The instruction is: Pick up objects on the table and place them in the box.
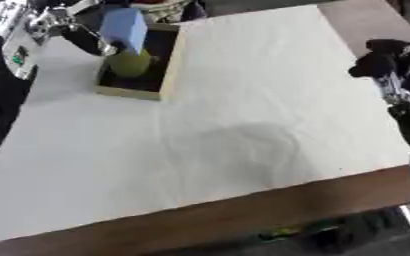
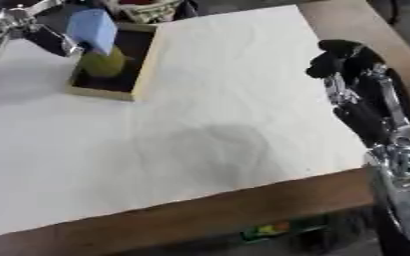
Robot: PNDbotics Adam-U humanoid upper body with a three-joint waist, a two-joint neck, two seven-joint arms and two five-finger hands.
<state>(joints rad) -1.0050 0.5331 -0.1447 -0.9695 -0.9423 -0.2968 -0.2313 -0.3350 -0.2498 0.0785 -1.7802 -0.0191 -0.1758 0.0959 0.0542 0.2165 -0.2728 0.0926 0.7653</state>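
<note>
1. Over the box (image 1: 172, 65), left robot hand (image 1: 84, 36) has its fingers closed on a blue block (image 1: 126, 28).
2. Directly under that block, a yellow-green object (image 1: 130, 64) sits inside the box.
3. Right robot hand (image 2: 341, 58) is well apart at the white-covered surface (image 1: 243, 125) edge, fingers curled, holding nothing.

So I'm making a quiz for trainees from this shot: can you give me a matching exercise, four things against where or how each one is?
Things:
1. blue block
2. green ball
3. left hand
4. right hand

States:
a. lying in the box
b. idle over the table's right edge, holding nothing
c. held above the box
d. at the box, holding something

Pairs: 1-c, 2-a, 3-d, 4-b
</note>
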